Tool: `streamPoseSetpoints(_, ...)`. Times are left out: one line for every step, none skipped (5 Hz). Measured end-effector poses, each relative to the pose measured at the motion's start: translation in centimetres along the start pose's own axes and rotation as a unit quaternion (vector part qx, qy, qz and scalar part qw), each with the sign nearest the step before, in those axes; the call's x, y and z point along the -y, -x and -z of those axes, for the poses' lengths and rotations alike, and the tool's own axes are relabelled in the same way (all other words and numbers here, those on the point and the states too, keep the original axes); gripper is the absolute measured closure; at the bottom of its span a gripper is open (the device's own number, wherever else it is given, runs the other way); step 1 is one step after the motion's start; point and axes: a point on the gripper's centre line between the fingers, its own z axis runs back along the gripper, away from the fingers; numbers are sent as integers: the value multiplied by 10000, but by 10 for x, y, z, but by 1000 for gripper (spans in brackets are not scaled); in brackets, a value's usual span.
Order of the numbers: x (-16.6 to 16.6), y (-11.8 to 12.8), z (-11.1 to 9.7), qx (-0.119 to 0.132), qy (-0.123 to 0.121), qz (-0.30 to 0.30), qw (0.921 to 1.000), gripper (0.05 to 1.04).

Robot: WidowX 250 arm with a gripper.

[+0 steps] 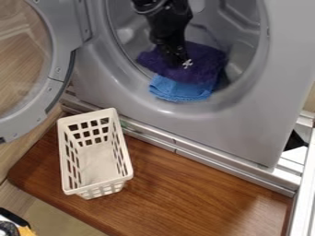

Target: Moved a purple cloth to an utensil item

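- While its round door (58,34) stands open at the left, the gray washing machine (234,138) shows its drum.
- The brown wooden tabletop (184,193) lies in front of the machine.
- The white basket (126,156), pierced with square holes, rests on the tabletop's left part.
- The black arm (166,25) enters from the top edge, within the drum opening.
- The purple cloth (210,60) lies bunched inside the opening, partly over the blue one.
- The blue cloth (181,92) sticks out below it, at the opening's lower rim.
- The pincer (184,62) is down against the purple cloth; I cannot tell how far open it is or whether it pinches any fabric.
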Motion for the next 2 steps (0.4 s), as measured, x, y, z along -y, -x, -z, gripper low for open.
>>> streamPoseSetpoints(8, 26, -23, -47, -198, -289, 9994, 988)
streamPoseSetpoints(21, 63, -25, -178, -299, -627, 9974, 988)
